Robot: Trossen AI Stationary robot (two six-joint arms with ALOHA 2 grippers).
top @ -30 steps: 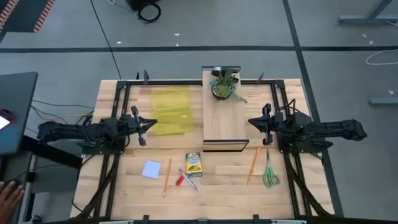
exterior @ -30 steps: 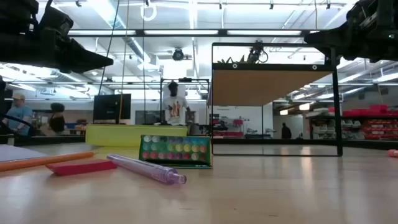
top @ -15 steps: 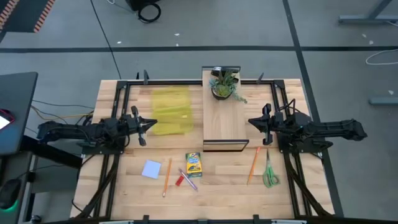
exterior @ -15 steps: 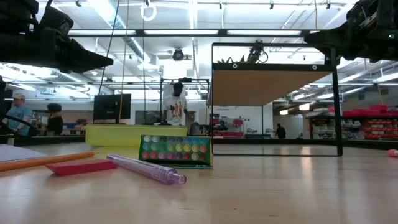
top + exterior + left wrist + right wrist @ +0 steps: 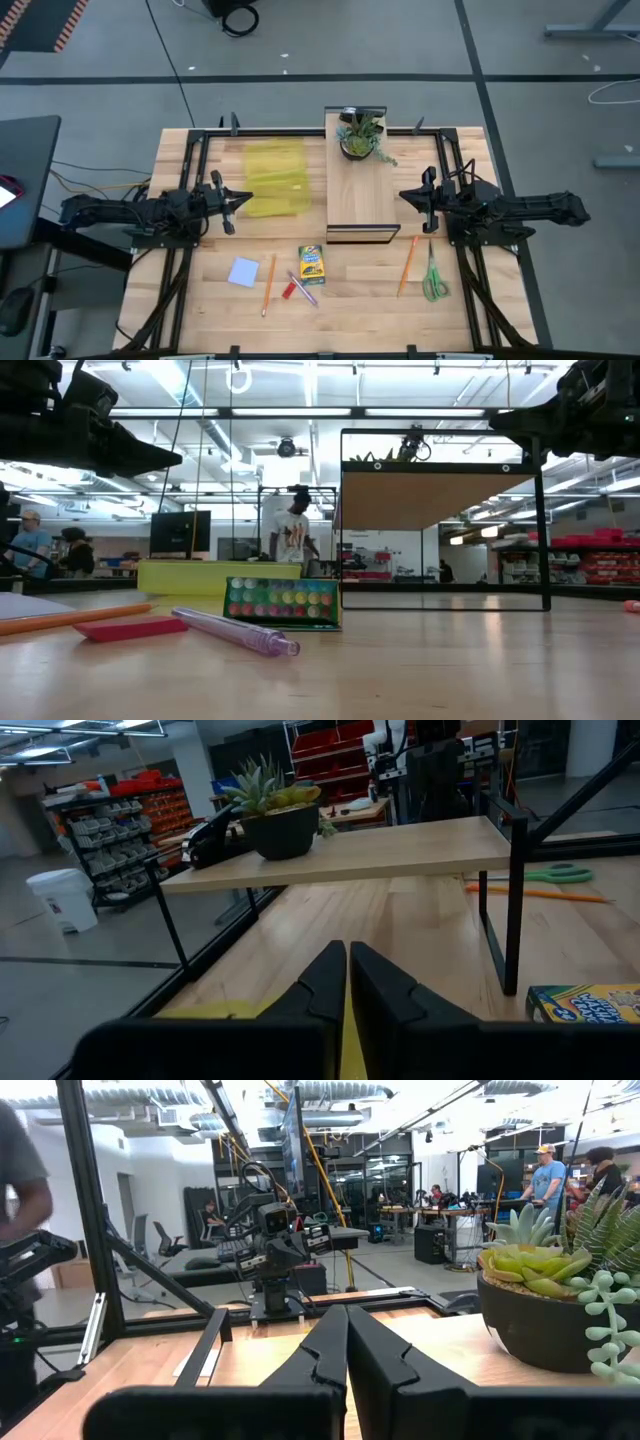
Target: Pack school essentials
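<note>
The school essentials lie along the table's near side: a pale blue notepad (image 5: 243, 272), an orange pencil (image 5: 268, 285), a red eraser (image 5: 288, 290), a purple pen (image 5: 305, 288) and a crayon box (image 5: 312, 263). Further right are a second orange pencil (image 5: 408, 265) and green scissors (image 5: 433, 275). A flat yellow pouch (image 5: 275, 178) lies at the far left. My left gripper (image 5: 240, 198) hovers shut at the pouch's left edge. My right gripper (image 5: 405, 195) hovers shut beside the wooden board's right edge. Both hold nothing.
A light wooden board (image 5: 358, 190) on a black frame stands mid-table and carries a potted plant (image 5: 360, 135) at its far end. Black frame rails (image 5: 200, 160) run along the table's sides. People move in the room beyond the table (image 5: 292, 535).
Both arms and all the things on the table have kept still. A hand beside the table's near left corner has drawn out of view, and a person in the room behind has shifted.
</note>
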